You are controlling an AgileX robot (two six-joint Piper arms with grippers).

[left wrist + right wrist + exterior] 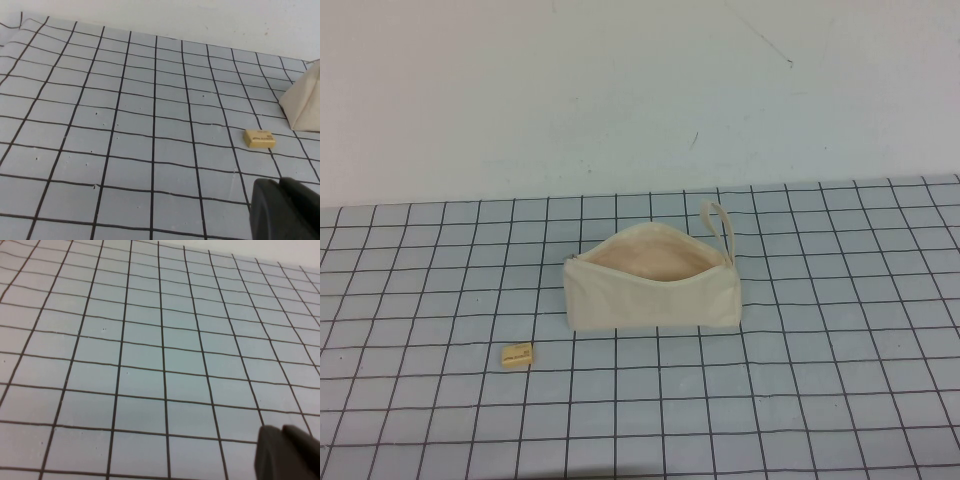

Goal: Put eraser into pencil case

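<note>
Pale grey matting ruled with a black grid (800, 400) covers the table, backed by a plain white wall. On it stands the cream canvas zip pencil case (650, 300), roughly triangular, its mouth unzipped and gaping upward, a small fabric loop strap (718, 222) at its far right end. The eraser (516, 354), a tiny pale yellow-tan rectangular block with faint dark print, lies flat on the mat just in front of the case's left end, apart from it.

Neither arm shows in the high view. The left gripper (287, 207) is a dark shape near the eraser, the right gripper (290, 452) a dark shape over bare grid; the left pincer is closed; whether the right one is wide or narrow I cannot tell.

Likely risks: the small, low eraser could skid or tip out of a pinch, and the soft case could fold or slide if its rim is nudged, closing the opening.
</note>
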